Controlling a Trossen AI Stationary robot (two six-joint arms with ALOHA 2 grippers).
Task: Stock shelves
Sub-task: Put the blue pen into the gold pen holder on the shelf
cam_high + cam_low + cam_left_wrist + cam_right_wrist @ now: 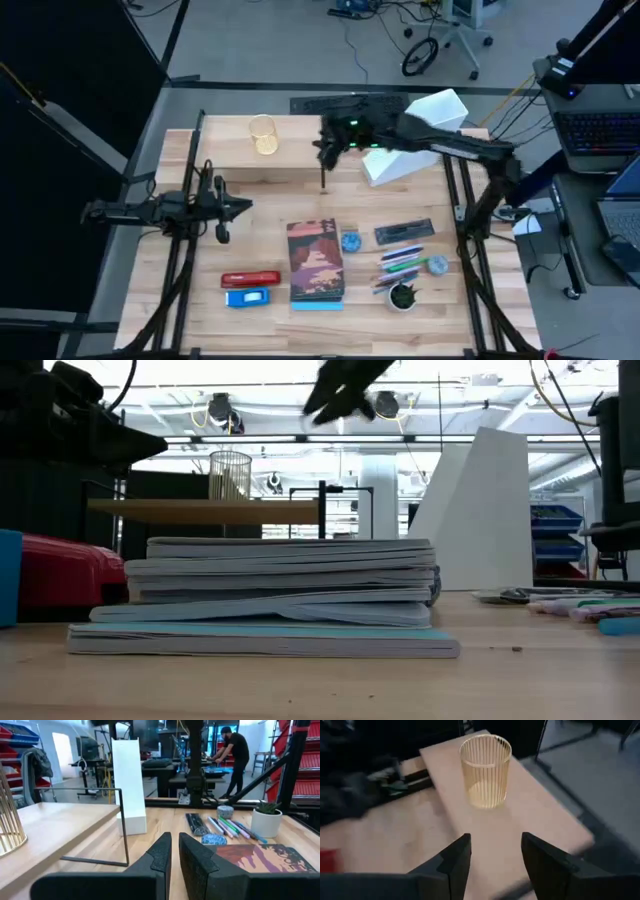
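- Right gripper (492, 857): fingers apart, empty, above the low light-wood plank shelf (290, 150), near the gold wire cup (485, 770).
- Left gripper (174, 855): nearly closed, empty, at table's left.
- Large white box-shaped file holder (415, 140): just beside the shelf.

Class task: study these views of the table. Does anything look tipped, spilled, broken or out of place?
Nothing stands out. The gold wire cup stands upright on the wooden shelf, the white file holder is upright, and the stack of books lies flat.

Overhead and table-level views share the book stack (316, 262).
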